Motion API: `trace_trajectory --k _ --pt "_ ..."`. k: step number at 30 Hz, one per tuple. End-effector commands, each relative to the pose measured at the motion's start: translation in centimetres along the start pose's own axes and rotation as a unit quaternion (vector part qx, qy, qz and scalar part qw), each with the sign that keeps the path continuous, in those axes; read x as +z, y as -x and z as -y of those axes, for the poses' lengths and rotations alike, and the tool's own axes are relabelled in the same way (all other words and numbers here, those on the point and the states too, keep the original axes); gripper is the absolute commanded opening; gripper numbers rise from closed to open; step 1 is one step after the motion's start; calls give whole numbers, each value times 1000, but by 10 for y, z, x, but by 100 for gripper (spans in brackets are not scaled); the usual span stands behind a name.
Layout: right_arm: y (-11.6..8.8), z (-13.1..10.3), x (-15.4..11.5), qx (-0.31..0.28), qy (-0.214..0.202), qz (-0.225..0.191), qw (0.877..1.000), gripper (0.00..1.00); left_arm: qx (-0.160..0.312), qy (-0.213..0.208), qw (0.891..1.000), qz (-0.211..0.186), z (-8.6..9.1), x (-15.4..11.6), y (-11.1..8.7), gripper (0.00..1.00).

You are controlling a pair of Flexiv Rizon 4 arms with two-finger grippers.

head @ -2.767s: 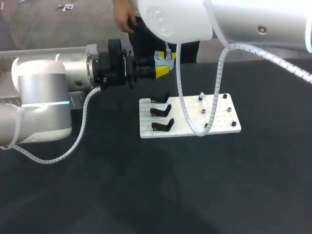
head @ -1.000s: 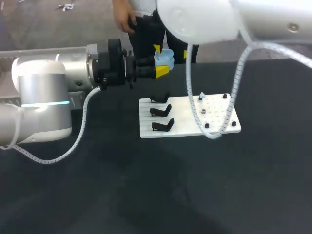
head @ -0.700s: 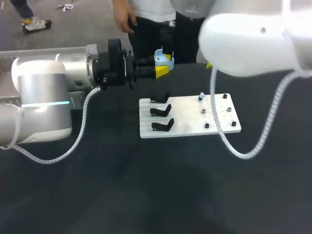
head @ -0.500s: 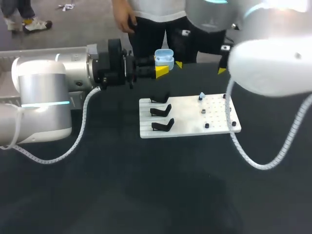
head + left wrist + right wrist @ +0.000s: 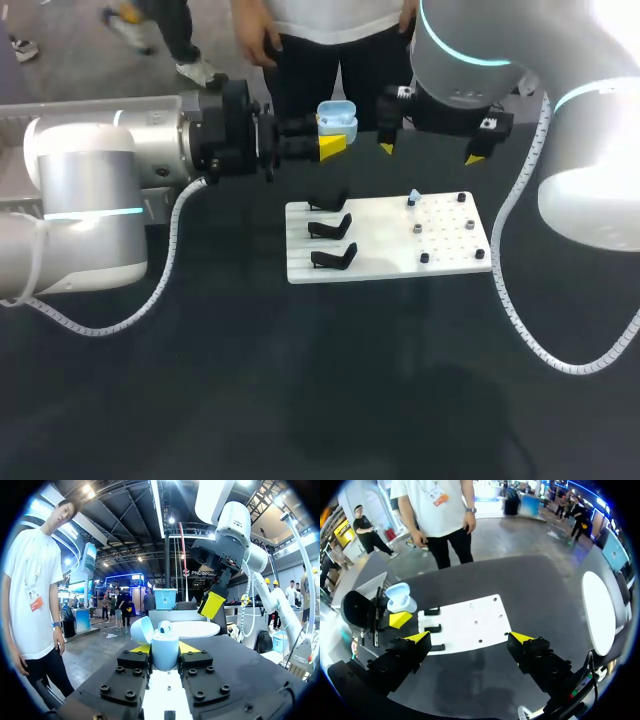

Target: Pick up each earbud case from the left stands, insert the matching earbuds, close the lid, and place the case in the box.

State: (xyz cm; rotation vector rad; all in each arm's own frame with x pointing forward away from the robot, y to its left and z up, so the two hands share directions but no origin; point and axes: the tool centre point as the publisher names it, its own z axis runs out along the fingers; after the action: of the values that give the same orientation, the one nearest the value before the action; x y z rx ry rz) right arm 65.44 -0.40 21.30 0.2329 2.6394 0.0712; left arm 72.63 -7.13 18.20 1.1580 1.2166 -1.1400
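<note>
Earbud case (image 5: 337, 116), lid up with one earbud seemingly seated, is clamped in my left gripper (image 5: 164, 649) beyond the white board (image 5: 385, 245). My right gripper (image 5: 430, 152) hangs wide open, empty. I judge the blue earbud (image 5: 413, 197) on its peg, lid closing and boxing are yet to do.

One open earbud case (image 5: 337, 115), three black stands (image 5: 330, 229), one white board (image 5: 385, 248).

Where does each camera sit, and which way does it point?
Head view: above and behind, looking down on the table; shows left gripper holding the earbud case, and right gripper.
Left wrist view: along its own fingers, past the case, towards the right gripper.
Right wrist view: down past its open fingers at the white board.
All three show the case.
</note>
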Motion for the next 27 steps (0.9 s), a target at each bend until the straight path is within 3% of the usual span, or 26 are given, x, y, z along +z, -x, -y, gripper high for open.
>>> trace_trajectory --k 1,4,11,16,27 --pt "1 3 16 19 26 16 999 100 1 3 1000 0 1 0 0 0" --pt "5 10 32 48 45 22 998 100 1 3 1000 0 1 0 0 0" --pt "13 24 75 32 38 9 999 100 1 3 1000 0 1 0 0 0" --pt "17 30 109 20 68 -12 997 100 1 3 1000 0 1 0 0 0" --pt "15 18 158 -8 82 -64 995 100 1 3 1000 0 1 0 0 0"
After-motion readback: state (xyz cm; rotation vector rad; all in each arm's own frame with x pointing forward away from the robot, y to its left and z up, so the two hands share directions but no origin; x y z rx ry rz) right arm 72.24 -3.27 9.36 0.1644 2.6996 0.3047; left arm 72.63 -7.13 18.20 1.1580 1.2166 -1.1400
